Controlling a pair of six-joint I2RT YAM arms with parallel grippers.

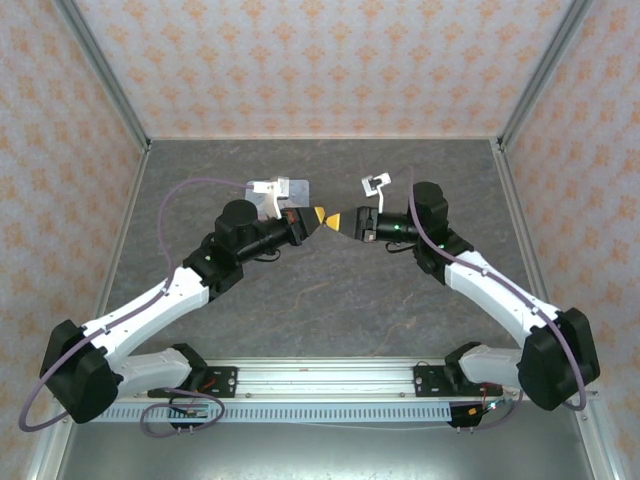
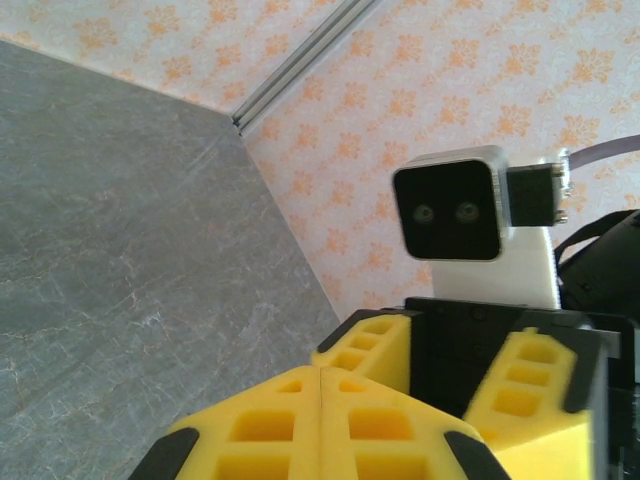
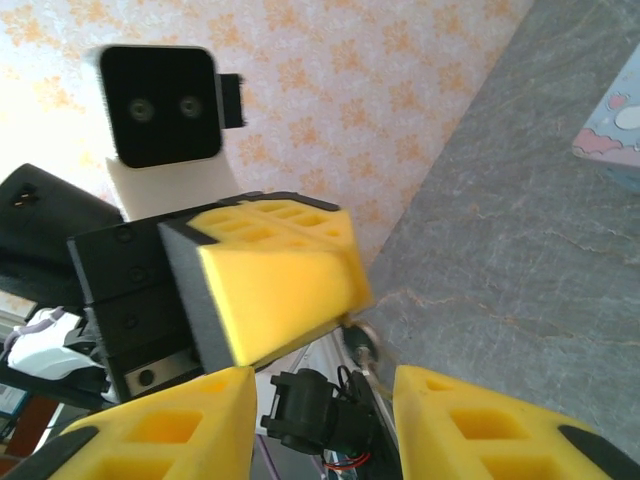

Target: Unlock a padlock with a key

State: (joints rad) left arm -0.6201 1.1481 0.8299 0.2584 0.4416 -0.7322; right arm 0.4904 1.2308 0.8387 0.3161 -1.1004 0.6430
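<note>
Fingers (image 2: 270, 425) of left gripper (image 1: 321, 215) meet; right gripper (image 1: 336, 221) fingers (image 3: 170, 440) stand apart.

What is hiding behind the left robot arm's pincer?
A pale blue tin lies on the table beyond the left pincer. The arm's white camera covers its left side.

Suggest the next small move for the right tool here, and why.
Probably ease the open right tool forward around the tip of the shut left tool, to take whatever it holds: the two face each other, nearly touching, above the table, and a small metallic bit, perhaps the key, shows there.
</note>
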